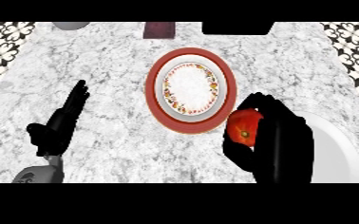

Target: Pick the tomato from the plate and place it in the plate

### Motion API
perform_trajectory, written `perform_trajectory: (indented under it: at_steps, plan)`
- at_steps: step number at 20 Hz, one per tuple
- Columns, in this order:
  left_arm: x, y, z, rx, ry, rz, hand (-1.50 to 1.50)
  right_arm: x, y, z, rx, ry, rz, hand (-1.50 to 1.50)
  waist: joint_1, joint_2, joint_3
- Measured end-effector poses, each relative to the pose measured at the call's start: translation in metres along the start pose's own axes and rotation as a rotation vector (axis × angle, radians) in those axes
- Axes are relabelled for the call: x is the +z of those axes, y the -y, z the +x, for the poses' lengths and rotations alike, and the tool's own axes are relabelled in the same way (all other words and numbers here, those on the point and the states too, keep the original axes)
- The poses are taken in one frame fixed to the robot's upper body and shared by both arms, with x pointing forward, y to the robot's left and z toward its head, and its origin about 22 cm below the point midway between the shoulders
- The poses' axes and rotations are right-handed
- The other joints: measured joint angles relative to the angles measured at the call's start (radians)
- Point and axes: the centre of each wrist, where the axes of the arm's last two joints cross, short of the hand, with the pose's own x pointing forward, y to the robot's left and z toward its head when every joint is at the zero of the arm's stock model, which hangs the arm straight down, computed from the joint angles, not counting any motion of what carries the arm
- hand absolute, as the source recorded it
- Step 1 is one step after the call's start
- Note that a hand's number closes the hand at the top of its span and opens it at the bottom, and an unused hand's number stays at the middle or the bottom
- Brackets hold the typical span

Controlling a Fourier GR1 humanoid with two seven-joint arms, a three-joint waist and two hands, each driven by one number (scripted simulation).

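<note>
The right robot hand curls around the tomato, holding it just beside the red-rimmed plate, between that and a white plate. The left robot hand rests open on the worktop, well apart.

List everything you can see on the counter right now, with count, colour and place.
red plate: one, red rim with white, floral-edged centre, mid-counter
white plate: one, plain white, right edge, partly hidden by right robot hand
tomato: one, red, in right robot hand, between the two plates
far-edge items: three, one grey, one maroon, one black, cut off, unidentifiable
counter: one, grey-white marble
left robot hand: one, black, open, resting at left
right robot hand: one, black, curled round tomato
</note>
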Motion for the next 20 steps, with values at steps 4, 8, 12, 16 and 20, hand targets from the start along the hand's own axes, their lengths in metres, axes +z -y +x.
perform_trajectory:
  at_steps: [4,8,12,16,20]
  plan:
    - [0.005,0.002,-0.004,0.001,-0.001,-0.006,0.00,-0.021,-0.025,0.026,-0.022,0.021,0.050,1.50,0.003,0.000,0.000]
    - [0.001,0.004,0.000,0.002,-0.003,-0.005,0.00,-0.041,-0.057,0.038,-0.039,0.037,0.079,1.50,0.002,0.001,0.000]
    - [0.003,0.001,-0.003,0.000,-0.007,-0.005,0.00,-0.061,-0.085,0.052,-0.041,0.033,0.109,1.50,0.006,0.001,0.000]
    - [0.001,0.000,-0.003,-0.001,0.000,-0.014,0.00,-0.070,-0.112,0.050,-0.098,-0.002,0.094,1.50,0.014,0.004,0.001]
    - [-0.002,0.003,0.001,-0.003,0.001,-0.016,0.00,-0.082,-0.130,0.048,-0.151,-0.072,0.065,-1.50,0.019,0.005,0.001]
